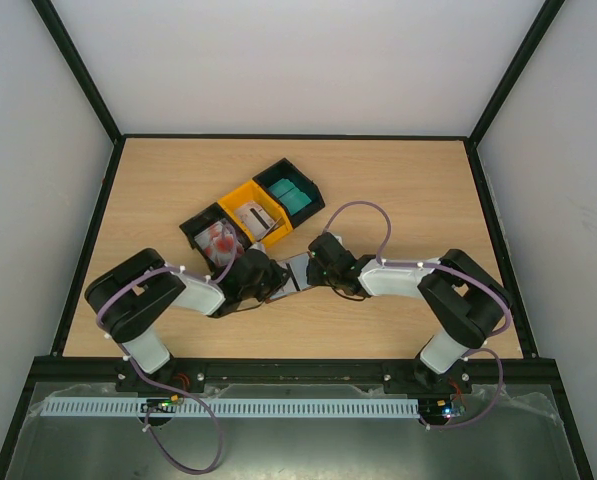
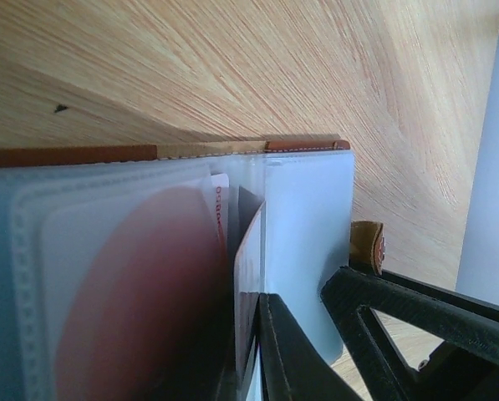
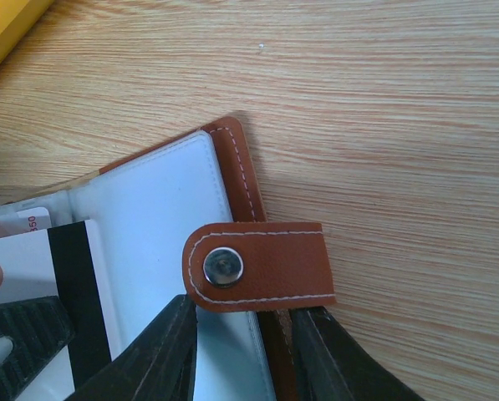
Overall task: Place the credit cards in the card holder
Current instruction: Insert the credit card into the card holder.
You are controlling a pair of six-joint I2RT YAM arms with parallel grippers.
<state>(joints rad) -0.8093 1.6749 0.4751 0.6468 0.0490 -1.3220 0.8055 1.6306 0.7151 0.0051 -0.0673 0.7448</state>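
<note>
The brown card holder (image 1: 298, 272) lies open on the table between my two grippers, its clear sleeves (image 2: 308, 217) facing up. My left gripper (image 2: 253, 342) is shut on a white credit card (image 2: 247, 259), held edge-on against a sleeve opening. That card's black stripe (image 3: 73, 284) shows in the right wrist view. Another card with red markings (image 2: 132, 284) sits inside a sleeve. My right gripper (image 3: 245, 322) stands part open astride the holder's right edge at the snap strap (image 3: 257, 267), one finger on the white inner page and one beside the brown cover.
Three small bins stand in a diagonal row behind the holder: a black one with red-and-white cards (image 1: 215, 238), a yellow one with grey cards (image 1: 253, 217) and a black one with teal cards (image 1: 293, 195). A black frame (image 1: 88, 240) borders the wooden table.
</note>
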